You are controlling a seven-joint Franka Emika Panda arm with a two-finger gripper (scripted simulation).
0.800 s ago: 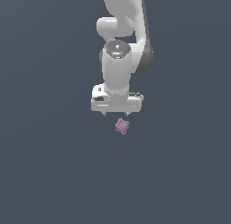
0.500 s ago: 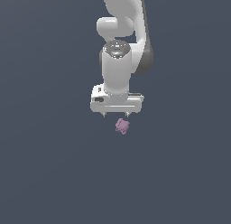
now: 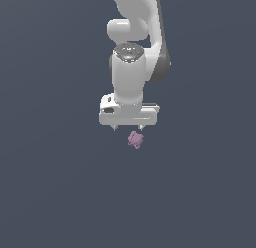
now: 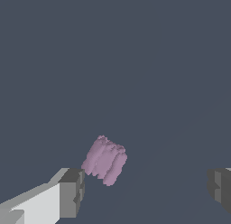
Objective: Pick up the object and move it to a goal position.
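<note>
One gripper: the white gripper (image 3: 128, 128) hangs on the arm with its two fingers spread wide apart, holding nothing.
Fingers: in the wrist view one grey fingertip (image 4: 72, 191) sits just beside the block, and the other fingertip (image 4: 220, 188) is well apart from it.
Change: over the last moment the gripper has risen slightly and come a little forward, and the block has not moved.
Meaning: I think the pickup comes next, since the fingers are not yet around the block.
Block: the small pink-purple lumpy block (image 3: 135, 139) lies on the dark floor (image 3: 55, 192), just below the gripper and nearer one finger.
Pointing: the block's ridges run along its longer side, which is tilted across the line between the fingers.
</note>
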